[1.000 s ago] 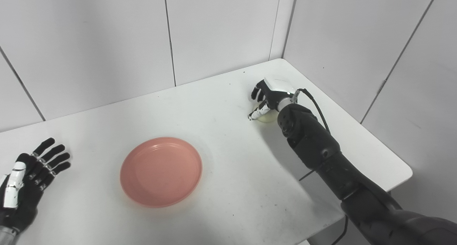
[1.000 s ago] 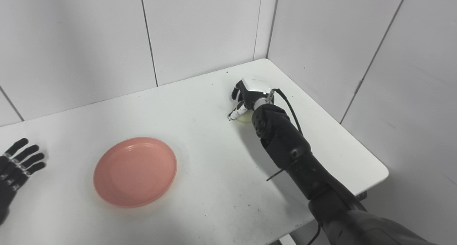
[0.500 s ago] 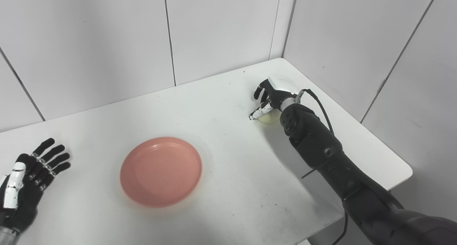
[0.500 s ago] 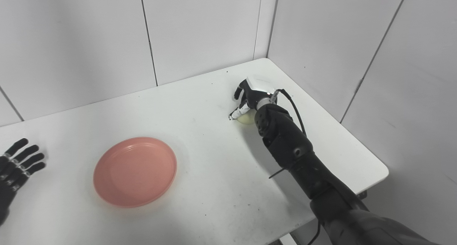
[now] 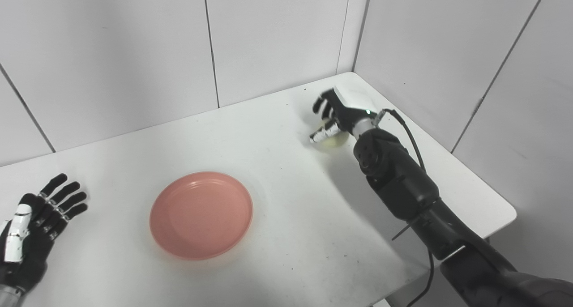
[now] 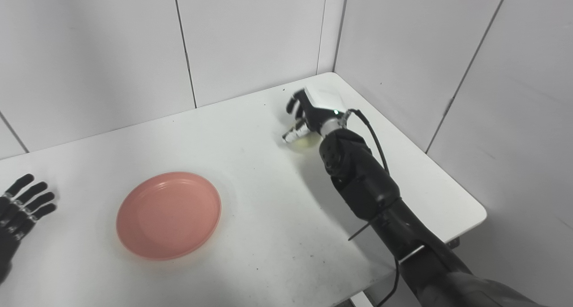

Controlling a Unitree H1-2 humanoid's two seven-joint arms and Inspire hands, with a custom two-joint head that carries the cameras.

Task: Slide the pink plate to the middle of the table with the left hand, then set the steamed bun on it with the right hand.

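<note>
A white table point(image 5: 286, 235) with rounded corners stands in the corner of a room with pale panelled walls. Its top is scuffed and dotted with small dark specks. A round pink plate point(image 5: 201, 215) with a shallow raised rim lies flat on it, left of the middle and towards the near edge. A black robotic left hand point(image 5: 31, 228) lies at the table's near left edge, palm up and fingers spread, well apart from the plate.

White table point(image 5: 277, 235) set into a corner, pale panelled walls point(image 5: 134, 52) with dark seams, even light
</note>
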